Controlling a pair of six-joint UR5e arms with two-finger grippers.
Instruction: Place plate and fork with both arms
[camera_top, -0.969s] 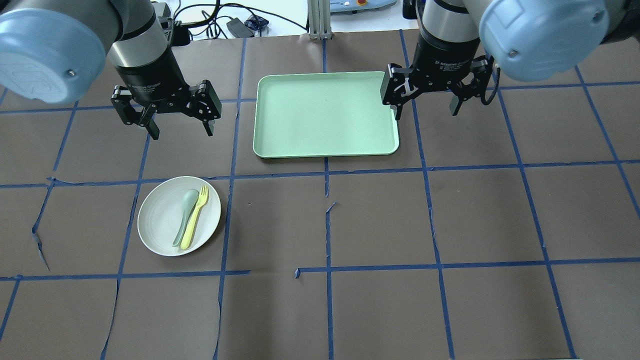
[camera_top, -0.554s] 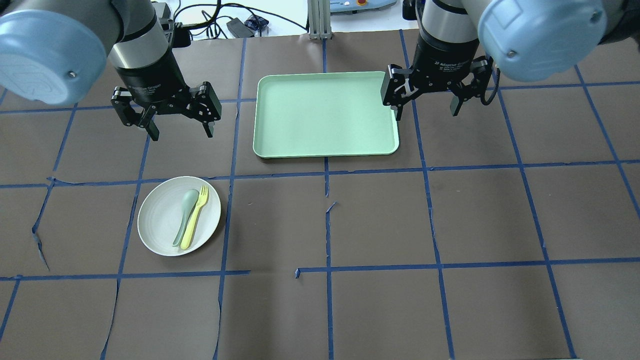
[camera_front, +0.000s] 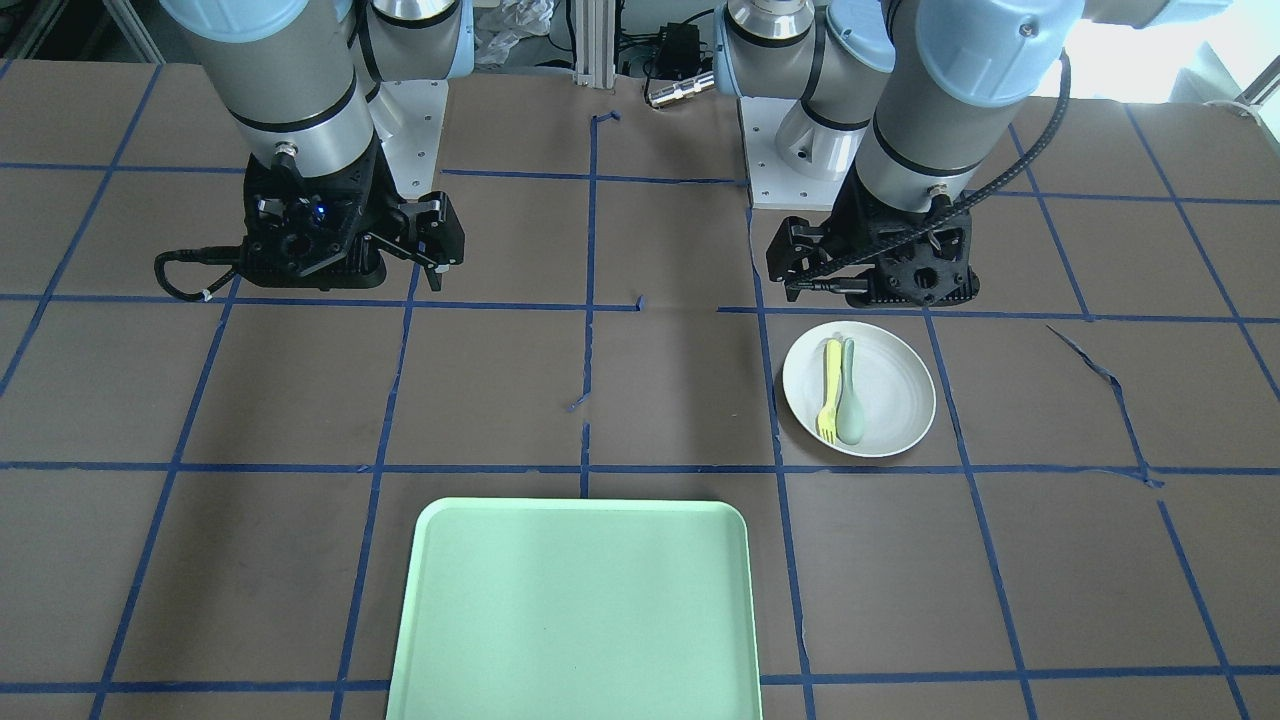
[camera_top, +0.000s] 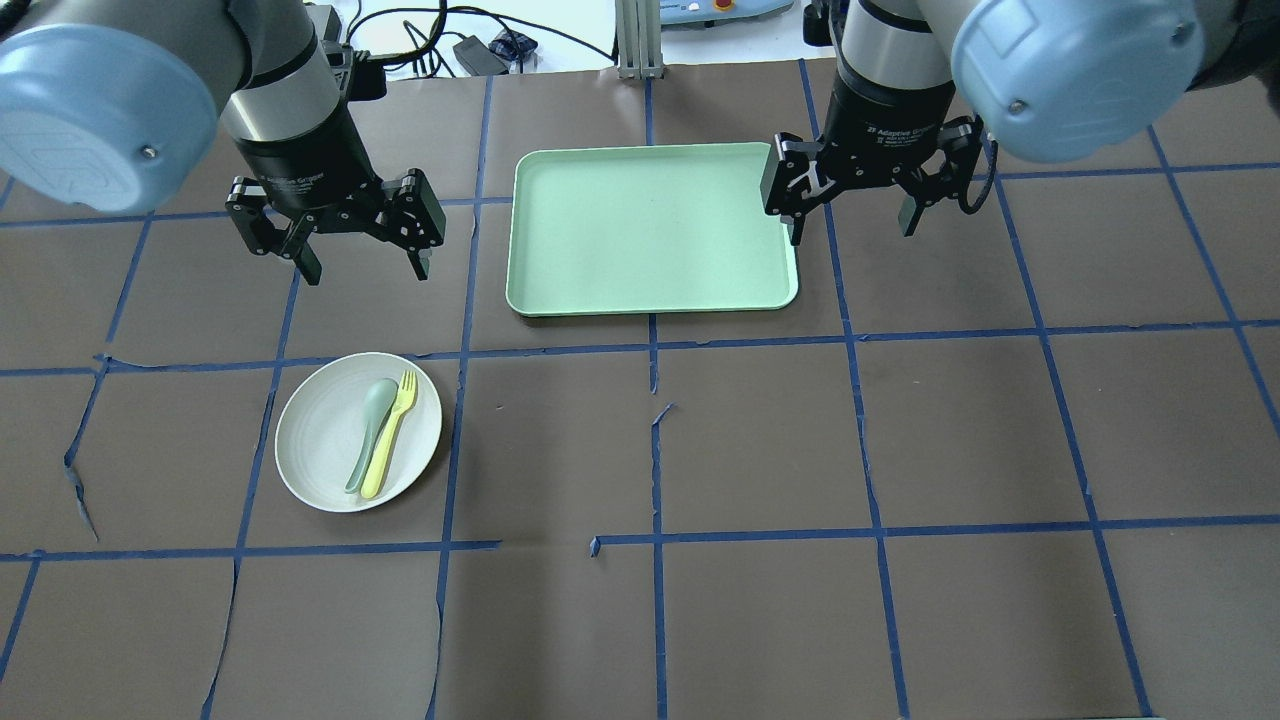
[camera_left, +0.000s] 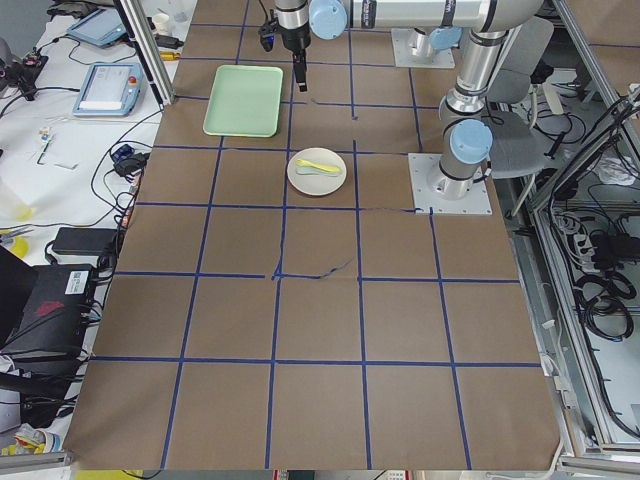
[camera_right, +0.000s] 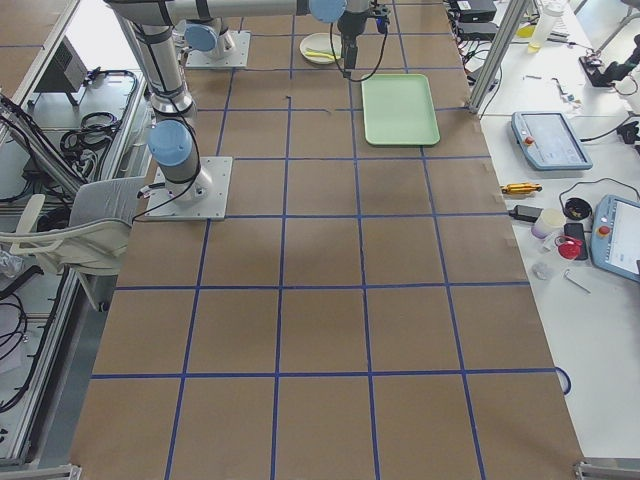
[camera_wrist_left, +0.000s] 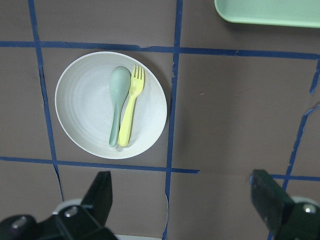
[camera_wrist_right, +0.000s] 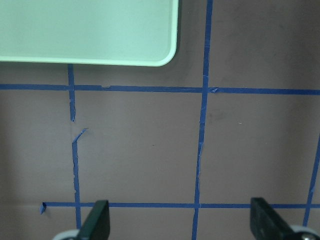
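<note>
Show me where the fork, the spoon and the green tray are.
fork (camera_wrist_left: 130, 109): left wrist view, middle of its handle.
spoon (camera_wrist_left: 118, 105): left wrist view, upper handle just below the bowl.
green tray (camera_top: 650, 230): overhead view, bare floor of the tray.

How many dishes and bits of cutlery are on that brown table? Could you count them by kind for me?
plate: 1
fork: 1
spoon: 1
tray: 1
Total: 4
</note>
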